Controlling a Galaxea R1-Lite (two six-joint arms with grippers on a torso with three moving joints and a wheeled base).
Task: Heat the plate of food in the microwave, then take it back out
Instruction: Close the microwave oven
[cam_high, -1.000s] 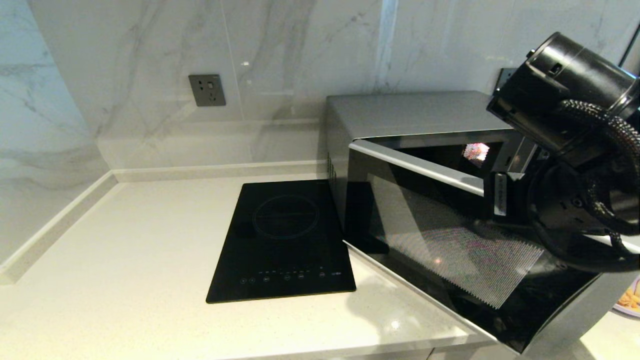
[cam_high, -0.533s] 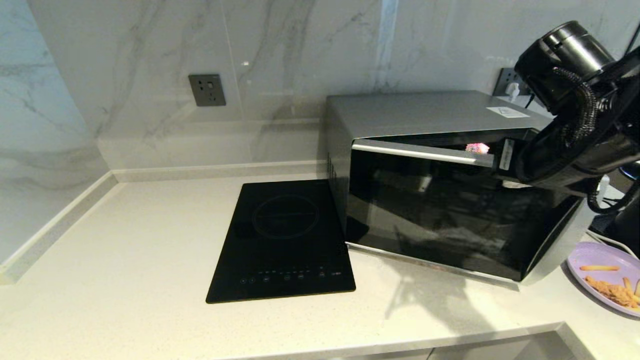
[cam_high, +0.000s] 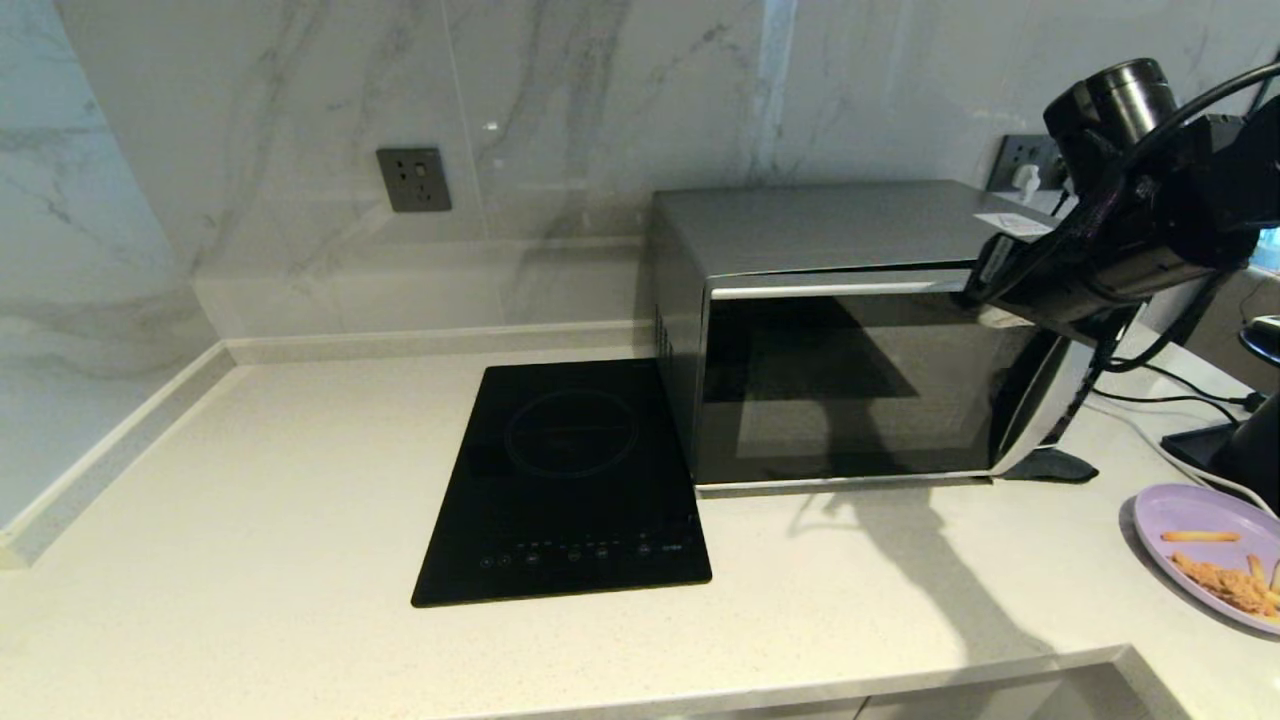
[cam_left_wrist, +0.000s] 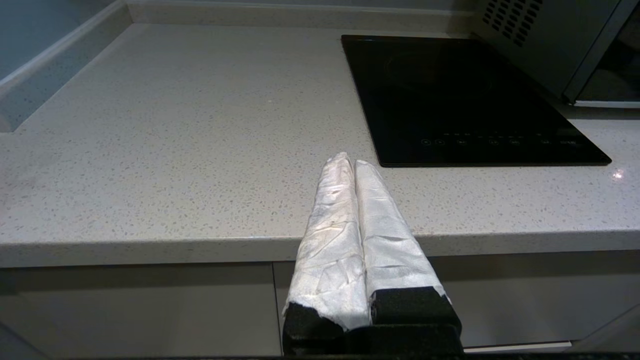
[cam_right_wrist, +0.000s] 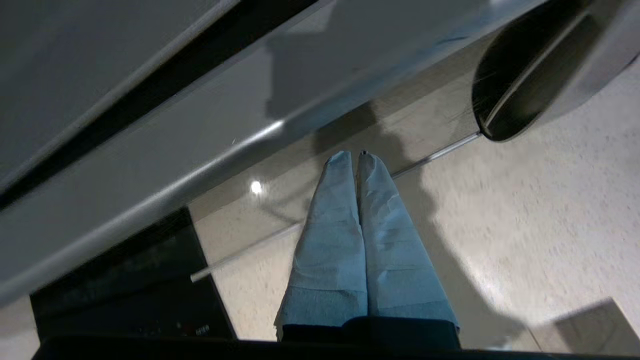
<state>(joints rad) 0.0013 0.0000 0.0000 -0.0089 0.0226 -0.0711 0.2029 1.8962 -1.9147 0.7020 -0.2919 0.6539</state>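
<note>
The silver microwave (cam_high: 840, 225) stands at the back right of the counter, and its dark glass door (cam_high: 850, 390) is still slightly ajar. My right gripper (cam_high: 988, 272) is shut and empty, with its tips at the door's upper right corner. In the right wrist view the shut gripper (cam_right_wrist: 354, 156) hovers close to the glass, below the curved silver handle (cam_right_wrist: 535, 80). The lilac plate of food (cam_high: 1170, 512) lies on the counter to the right of the microwave, with fries and a breaded piece on it. My left gripper (cam_left_wrist: 352, 161) is shut and empty over the counter's front edge.
A flat black induction hob (cam_high: 570, 480) lies just left of the microwave, also seen as the hob (cam_left_wrist: 465, 95) ahead of the left gripper. A wall socket (cam_high: 413, 180) sits on the marble backsplash. Cables (cam_high: 1175, 385) and a black stand (cam_high: 1235, 450) lie behind the plate.
The microwave door has swung from partly open to nearly closed. My right arm followed it back and to the right, and the plate has come into full view.
</note>
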